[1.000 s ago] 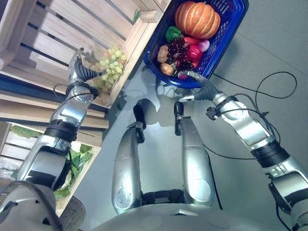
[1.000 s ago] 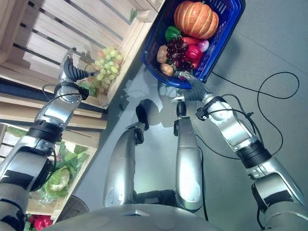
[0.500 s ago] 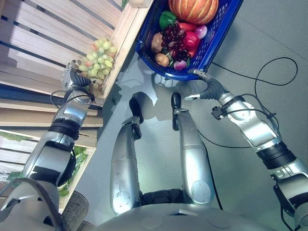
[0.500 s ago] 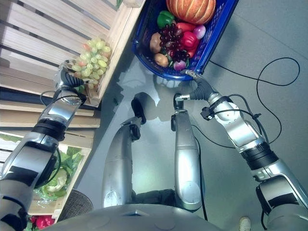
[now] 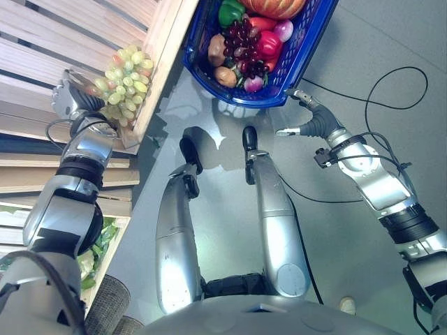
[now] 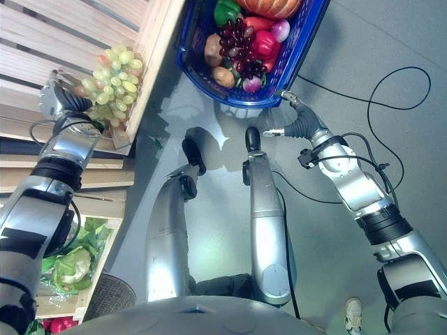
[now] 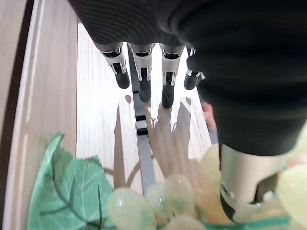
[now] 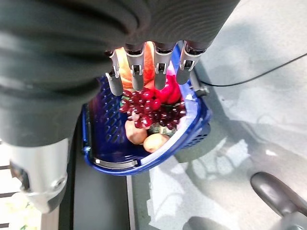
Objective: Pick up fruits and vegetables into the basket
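One bunch of green grapes (image 5: 120, 68) lies on the wooden shelf (image 5: 49, 42) at left, left robot hand (image 5: 70, 98) beside it with fingers straight, while right robot hand (image 5: 307, 120), fingers relaxed, hovers just near of the blue basket (image 5: 297, 59) of produce.

- A bunch of green grapes (image 5: 122, 70), some berries blushing pink, lies on the slatted wooden crate beside its front edge, a green leaf (image 7: 67, 189) next to it.
- The blue basket (image 5: 302, 52) sits on the grey floor beside the crate, holding an orange pumpkin (image 5: 271, 6), a green pepper (image 5: 229, 12), dark red grapes (image 5: 241, 49), a red pepper (image 5: 267, 45) and two potatoes (image 5: 216, 49).
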`<state>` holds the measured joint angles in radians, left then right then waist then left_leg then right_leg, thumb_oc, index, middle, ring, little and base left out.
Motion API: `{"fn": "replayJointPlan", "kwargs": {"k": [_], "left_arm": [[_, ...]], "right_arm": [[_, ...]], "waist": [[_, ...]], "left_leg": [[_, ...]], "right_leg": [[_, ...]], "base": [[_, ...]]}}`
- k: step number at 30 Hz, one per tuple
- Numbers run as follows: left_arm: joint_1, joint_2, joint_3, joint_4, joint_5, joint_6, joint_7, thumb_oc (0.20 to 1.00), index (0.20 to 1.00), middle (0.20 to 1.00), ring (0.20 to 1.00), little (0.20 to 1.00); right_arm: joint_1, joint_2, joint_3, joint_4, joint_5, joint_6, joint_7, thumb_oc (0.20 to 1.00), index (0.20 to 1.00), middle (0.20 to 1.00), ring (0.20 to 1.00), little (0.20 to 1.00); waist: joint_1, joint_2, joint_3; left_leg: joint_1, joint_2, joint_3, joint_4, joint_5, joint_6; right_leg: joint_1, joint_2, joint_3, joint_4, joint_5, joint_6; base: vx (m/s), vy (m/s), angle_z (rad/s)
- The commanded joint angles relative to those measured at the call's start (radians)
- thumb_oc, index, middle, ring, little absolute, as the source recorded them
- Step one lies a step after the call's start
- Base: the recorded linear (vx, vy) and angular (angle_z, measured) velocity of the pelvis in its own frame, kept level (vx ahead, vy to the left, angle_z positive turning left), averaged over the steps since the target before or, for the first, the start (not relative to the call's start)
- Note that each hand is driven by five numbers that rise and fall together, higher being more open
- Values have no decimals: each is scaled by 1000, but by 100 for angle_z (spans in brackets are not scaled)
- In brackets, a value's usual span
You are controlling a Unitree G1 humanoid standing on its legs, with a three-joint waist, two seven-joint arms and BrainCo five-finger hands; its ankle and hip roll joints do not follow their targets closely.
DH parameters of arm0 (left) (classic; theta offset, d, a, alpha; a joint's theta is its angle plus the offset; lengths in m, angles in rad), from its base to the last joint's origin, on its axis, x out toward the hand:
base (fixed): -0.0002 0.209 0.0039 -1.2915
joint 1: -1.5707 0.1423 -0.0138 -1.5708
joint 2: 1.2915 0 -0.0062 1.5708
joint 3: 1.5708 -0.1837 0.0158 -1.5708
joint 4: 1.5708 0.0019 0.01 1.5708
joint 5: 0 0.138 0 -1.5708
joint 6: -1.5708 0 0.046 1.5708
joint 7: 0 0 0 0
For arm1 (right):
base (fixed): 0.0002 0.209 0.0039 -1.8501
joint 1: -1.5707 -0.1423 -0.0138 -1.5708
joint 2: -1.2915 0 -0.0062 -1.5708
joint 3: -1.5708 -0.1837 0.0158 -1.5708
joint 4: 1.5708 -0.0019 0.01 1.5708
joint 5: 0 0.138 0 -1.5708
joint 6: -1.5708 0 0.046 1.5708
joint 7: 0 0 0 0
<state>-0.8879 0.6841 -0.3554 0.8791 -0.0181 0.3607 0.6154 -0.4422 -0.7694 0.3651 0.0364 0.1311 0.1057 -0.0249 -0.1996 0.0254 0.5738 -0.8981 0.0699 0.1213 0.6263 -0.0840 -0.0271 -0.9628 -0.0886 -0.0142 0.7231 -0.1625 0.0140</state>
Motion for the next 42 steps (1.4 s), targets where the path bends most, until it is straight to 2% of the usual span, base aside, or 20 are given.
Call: {"fn": "replayJointPlan", "kwargs": {"k": [1,4,10,17,27,42], "left_arm": [[-4,29,-13,78,-10,-34,-89,1000,1000,1000,1000,1000],[3,-4,-25,84,-23,-29,-155,1000,1000,1000,1000,1000],[19,-59,-43,112,-89,-33,-214,1000,1000,1000,1000,1000],[72,-103,-21,92,-153,-53,-223,1000,1000,1000,1000,1000],[190,-169,-10,12,-139,-74,-239,1000,1000,1000,1000,1000],[223,-217,-26,-11,-116,-11,-260,1000,1000,1000,1000,1000]], "right_arm": [[17,16,-9,-34,26,-56,-18,1000,1000,1000,1000,1000],[11,24,-6,-26,18,-51,-13,1000,1000,1000,1000,1000],[1,43,11,-12,6,-47,-11,1000,1000,1000,1000,1000],[17,68,4,-33,-12,-34,-10,1000,1000,1000,1000,1000],[59,89,-17,-83,-29,-14,-10,1000,1000,1000,1000,1000],[67,109,-14,-94,-18,-4,-14,1000,1000,1000,1000,1000]], "waist": [[2,-45,-54],[0,-43,-54],[-4,-44,-54],[1,-42,-54],[10,-39,-54],[7,-51,-54]], "left_leg": [[34,-58,76,14,-133,62],[32,-60,79,7,-131,62],[39,-62,84,-4,-130,63],[57,-65,86,-18,-127,62],[87,-69,87,-39,-122,56],[120,-58,100,-57,-113,51]], "right_leg": [[-8,78,-12,-23,-4,23],[-12,79,-11,-27,-2,25],[-8,80,-12,-35,0,28],[10,80,-19,-45,0,31],[40,77,-30,-64,3,33],[77,81,-42,-90,11,35]], "base": [[0,0,0],[3,13,-5],[0,4,-1],[0,0,0],[-9,-21,1],[-17,-43,1]]}}
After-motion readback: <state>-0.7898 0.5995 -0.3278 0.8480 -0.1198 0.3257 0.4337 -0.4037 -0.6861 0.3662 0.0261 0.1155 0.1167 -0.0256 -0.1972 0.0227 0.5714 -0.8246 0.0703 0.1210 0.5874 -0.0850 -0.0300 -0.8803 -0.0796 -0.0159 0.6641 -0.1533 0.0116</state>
